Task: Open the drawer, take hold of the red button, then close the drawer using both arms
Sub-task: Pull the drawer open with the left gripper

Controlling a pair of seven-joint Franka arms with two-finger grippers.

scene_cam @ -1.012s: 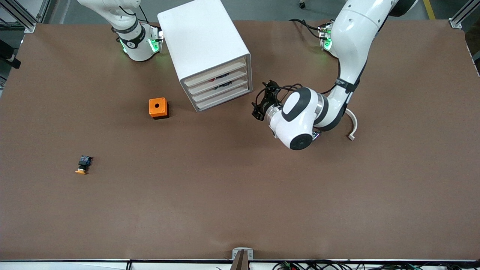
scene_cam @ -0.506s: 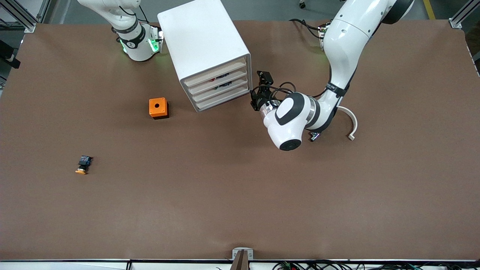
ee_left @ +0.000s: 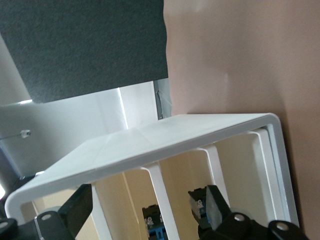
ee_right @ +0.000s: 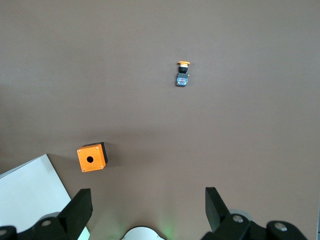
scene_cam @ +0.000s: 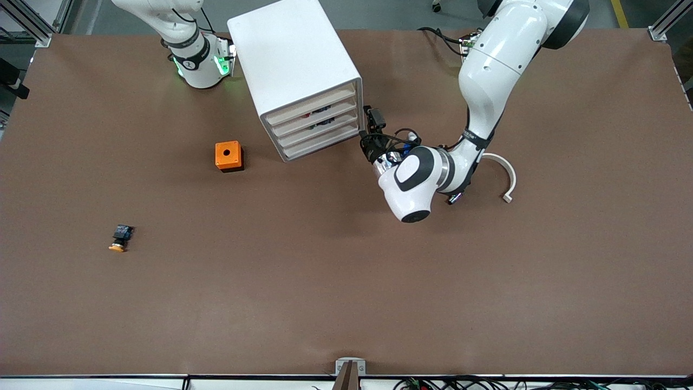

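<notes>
The open left gripper sits just in front of the cabinet, level with its closed drawer, where the button shows faintly. Risk: catching the wrong drawer front. The right gripper waits open, high above the table.

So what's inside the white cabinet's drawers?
Through the drawers' pale fronts of the white cabinet, something red and black shows in the second drawer, likely the button. Black-and-blue parts show too. The rest is hidden.
</notes>
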